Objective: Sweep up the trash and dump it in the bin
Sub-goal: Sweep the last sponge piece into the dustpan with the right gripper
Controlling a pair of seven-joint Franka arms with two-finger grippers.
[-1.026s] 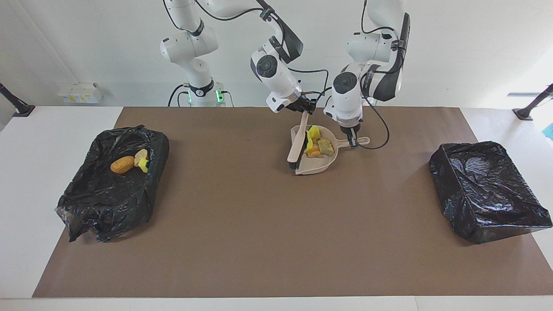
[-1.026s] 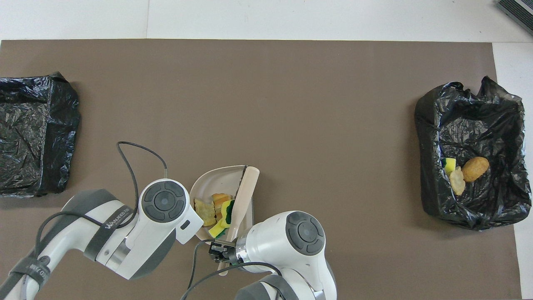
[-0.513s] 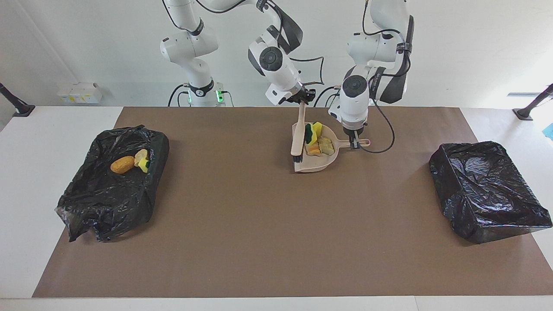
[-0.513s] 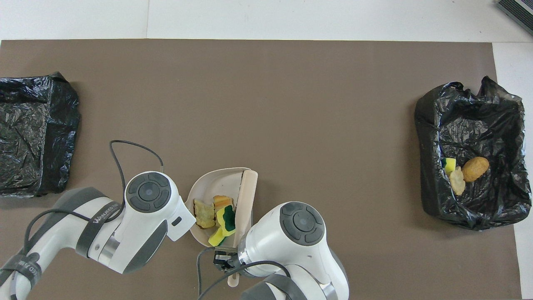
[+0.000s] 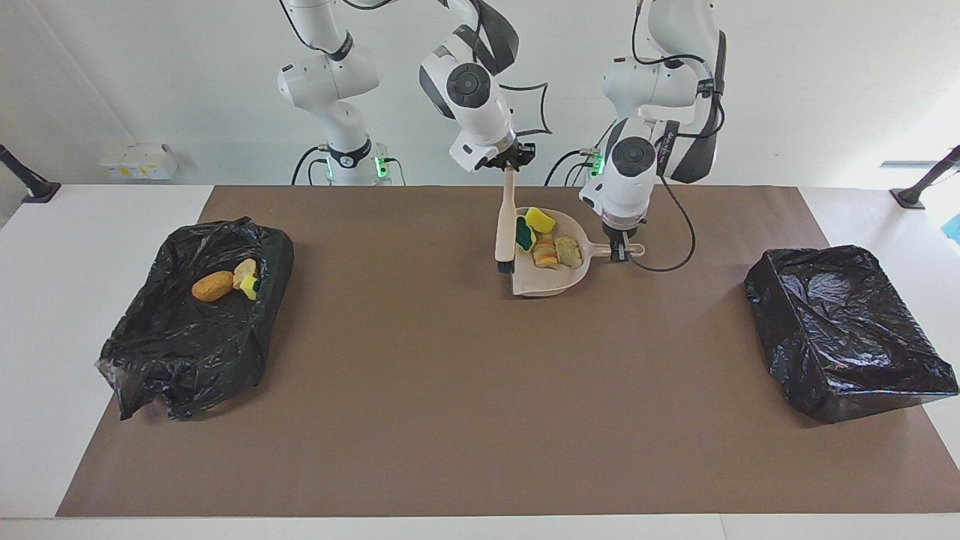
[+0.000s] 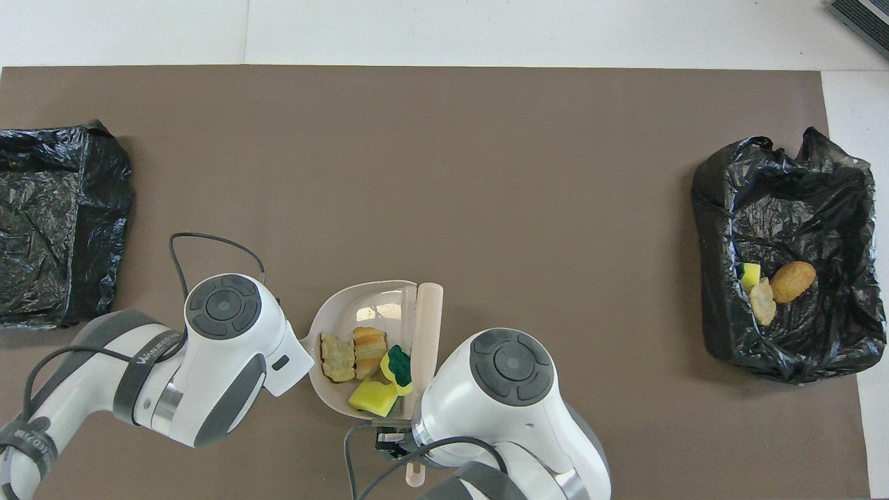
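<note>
Lifting upright now, the brush (image 5: 505, 229) is swinging off the scraps it was lying across a second ago, its bristles leaving the dustpan (image 5: 551, 279). The right end effector (image 5: 511, 166) is pinching the brush handle; the left end effector (image 5: 621, 253) is pinching the dustpan handle. Four trash pieces (image 5: 546, 241) are resting in the pan, so sweeping looks finished and dumping is next. Three more scraps (image 5: 223, 282) are lying in the bin (image 5: 187, 352) at nine o'clock; another bin (image 5: 847, 330) is sitting at three o'clock. Nothing is blocking the bare desk (image 5: 420, 390) between.
</note>
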